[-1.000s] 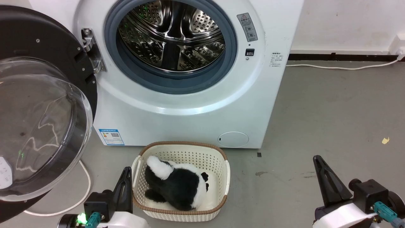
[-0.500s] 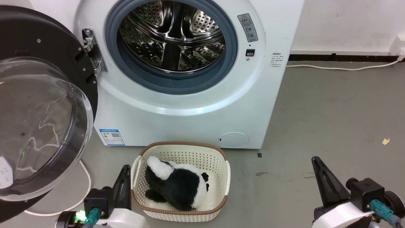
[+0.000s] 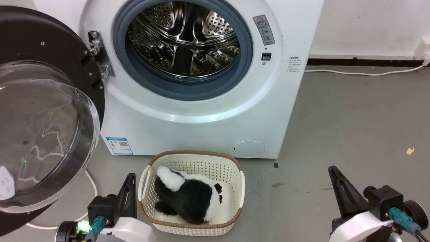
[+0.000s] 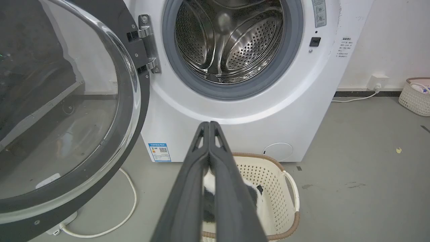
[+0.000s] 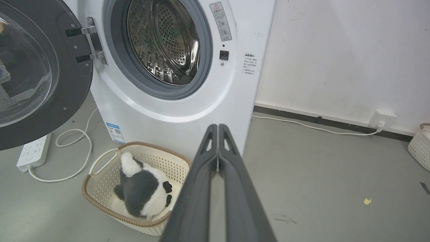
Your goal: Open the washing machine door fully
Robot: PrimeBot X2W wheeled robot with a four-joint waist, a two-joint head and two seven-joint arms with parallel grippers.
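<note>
Two grippers, head view: left gripper [image 3: 131, 179] sits low beside the basket [image 3: 241, 181], right gripper [image 3: 336, 176] low over bare floor. Both are well apart from the washing machine door [image 3: 43, 117].
Door, head view: it stands wide on its hinge [image 3: 99, 55] at the machine's left, glass bowl facing the room, drum mouth [image 3: 183, 43] wholly uncovered.
Left wrist view, fingers: left gripper [image 4: 209, 125] is pressed together tip to tip and empty, aimed at the machine front above the basket. The door is at that view's left.
Right wrist view, fingers: right gripper [image 5: 217, 127] is likewise closed on nothing. The door is at the far left, with a power strip [image 5: 33, 151] on the floor just below its rim in that view.
Step in hand, to my eye: the door looks about as open as the hinge allows, so check it, don't shove.
Doing it well: if more swing is wanted, nudge the black rim's outer edge gently with the closed left fingers, never the glass, and keep clear of the basket.
</note>
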